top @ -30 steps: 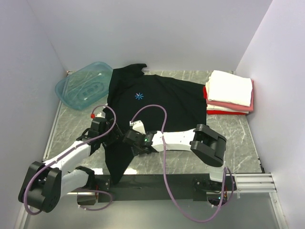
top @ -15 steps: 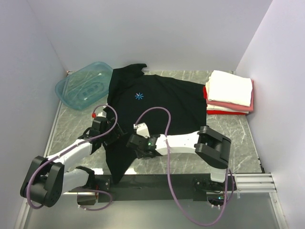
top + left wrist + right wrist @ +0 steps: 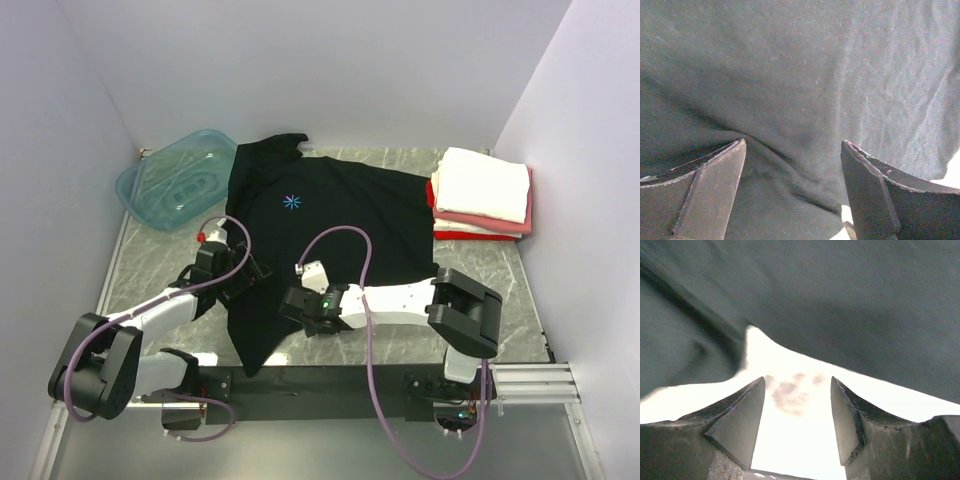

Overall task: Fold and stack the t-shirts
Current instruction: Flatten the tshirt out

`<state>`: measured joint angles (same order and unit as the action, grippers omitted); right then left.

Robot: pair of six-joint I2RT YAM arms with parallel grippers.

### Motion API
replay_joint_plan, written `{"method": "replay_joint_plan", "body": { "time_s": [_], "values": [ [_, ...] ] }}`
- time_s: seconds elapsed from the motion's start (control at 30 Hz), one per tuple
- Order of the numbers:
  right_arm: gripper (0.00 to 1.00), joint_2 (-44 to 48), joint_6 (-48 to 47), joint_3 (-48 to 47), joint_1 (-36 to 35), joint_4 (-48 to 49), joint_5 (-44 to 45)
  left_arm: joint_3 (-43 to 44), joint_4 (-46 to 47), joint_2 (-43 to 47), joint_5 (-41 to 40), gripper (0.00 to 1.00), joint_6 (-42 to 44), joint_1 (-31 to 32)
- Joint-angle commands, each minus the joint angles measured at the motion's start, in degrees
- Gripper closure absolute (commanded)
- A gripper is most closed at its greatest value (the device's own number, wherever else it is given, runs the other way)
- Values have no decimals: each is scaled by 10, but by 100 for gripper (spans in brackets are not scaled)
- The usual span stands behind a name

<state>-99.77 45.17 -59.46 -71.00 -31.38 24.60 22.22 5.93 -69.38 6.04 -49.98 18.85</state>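
The large black t-shirt (image 3: 340,215) lies spread on the marble table, its blue starburst mark (image 3: 292,202) facing up and a narrow flap (image 3: 250,340) trailing toward the near edge. My left gripper (image 3: 252,272) hovers open over the flap's left side; in the left wrist view black cloth (image 3: 790,75) fills the frame behind the open left gripper (image 3: 793,146). My right gripper (image 3: 292,303) is open at the flap's right edge; in the right wrist view bare table shows between the open right gripper (image 3: 797,382) and the shirt's hem (image 3: 865,315) beyond. Folded white, pink and red t-shirts (image 3: 482,190) are stacked at the right.
A translucent teal plastic tub (image 3: 178,178) sits at the back left, touching the black shirt's sleeve. White walls close in the table on three sides. A black rail (image 3: 330,380) with the arm bases runs along the near edge.
The right gripper has slid to the right and nearer, off the flap onto bare table. The left gripper has edged slightly farther onto the cloth. The shirt has barely shifted.
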Motion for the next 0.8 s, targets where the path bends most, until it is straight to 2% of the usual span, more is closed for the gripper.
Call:
{"method": "replay_joint_plan", "body": {
  "time_s": [0.0, 0.2, 0.37, 0.77],
  "values": [
    [38, 32, 5, 10, -5, -83, 39, 0, -51, -14, -30, 16, 36, 0],
    [37, 62, 8, -10, -5, -101, 47, 18, -57, -15, -24, 16, 54, 0],
    [37, 88, -11, -10, -6, -28, -2, 23, -56, -18, -17, 16, 58, 1],
    [37, 9, -30, -62, -10, 14, -39, 17, -48, -19, -8, 16, 55, 0]
  ]
}}
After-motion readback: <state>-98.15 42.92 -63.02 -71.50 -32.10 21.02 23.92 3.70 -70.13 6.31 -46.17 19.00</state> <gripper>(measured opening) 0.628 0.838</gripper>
